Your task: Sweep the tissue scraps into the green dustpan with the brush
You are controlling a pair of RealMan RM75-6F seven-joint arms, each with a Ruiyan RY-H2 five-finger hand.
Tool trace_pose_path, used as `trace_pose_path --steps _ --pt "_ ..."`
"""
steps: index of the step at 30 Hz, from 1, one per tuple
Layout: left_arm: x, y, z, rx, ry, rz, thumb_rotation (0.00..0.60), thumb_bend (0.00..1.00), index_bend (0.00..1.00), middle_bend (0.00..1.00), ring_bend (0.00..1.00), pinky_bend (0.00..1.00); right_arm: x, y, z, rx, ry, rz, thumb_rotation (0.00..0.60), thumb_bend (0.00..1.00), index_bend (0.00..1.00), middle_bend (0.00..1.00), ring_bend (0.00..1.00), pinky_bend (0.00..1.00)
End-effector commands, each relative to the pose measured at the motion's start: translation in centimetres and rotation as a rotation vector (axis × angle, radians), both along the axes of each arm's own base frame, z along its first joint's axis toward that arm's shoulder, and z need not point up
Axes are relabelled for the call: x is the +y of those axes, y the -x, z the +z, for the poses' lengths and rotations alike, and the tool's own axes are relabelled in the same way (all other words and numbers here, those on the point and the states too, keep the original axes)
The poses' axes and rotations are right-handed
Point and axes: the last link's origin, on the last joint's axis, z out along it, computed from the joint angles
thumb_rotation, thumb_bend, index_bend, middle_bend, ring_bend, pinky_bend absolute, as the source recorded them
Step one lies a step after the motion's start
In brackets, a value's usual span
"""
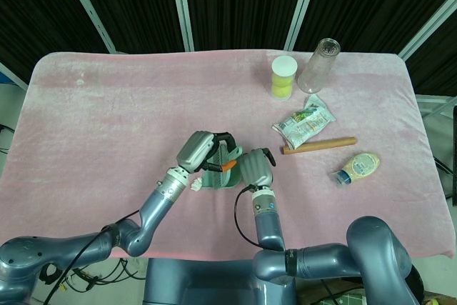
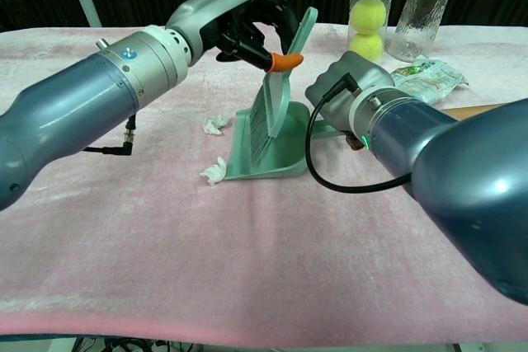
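**Two scraps left outside the dustpan**

Two tissue scraps (image 2: 215,147) lie on the pink worktop (image 2: 124,237) just off the green dustpan (image 2: 247,162). They look featherlight and soft, so they will likely skid or cling to the bristles. The left hand (image 2: 247,26) clamps the stiff brush (image 2: 276,96) by its handle, bristles down inside the pan. The right hand (image 2: 351,92) sits curled at the pan's handle, steadying it.
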Motion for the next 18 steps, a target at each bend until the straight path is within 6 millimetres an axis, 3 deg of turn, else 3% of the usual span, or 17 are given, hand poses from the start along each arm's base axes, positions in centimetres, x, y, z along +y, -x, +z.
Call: trace_pose_path --steps 1,9,18 --pt "0.2 0.2 0.8 -0.015 -0.012 0.003 0.600 0.53 0.76 0.85 0.85 0.95 0.0 0.0 0.1 0.002 0.002 0.002 0.600 0.67 0.90 0.84 0.85 0.69" --pt "-0.1 1.8 3.0 -0.015 0.007 0.009 0.600 0.53 0.77 0.86 0.86 0.95 0.1 -0.2 0.2 -0.001 0.003 0.001 0.600 0.67 0.90 0.84 0.85 0.69" --pt "-2.0 5.0 4.7 0.036 0.016 0.072 0.600 0.54 0.77 0.86 0.86 0.95 0.3 -0.3 0.2 -0.001 -0.002 -0.001 0.600 0.67 0.90 0.84 0.85 0.69"
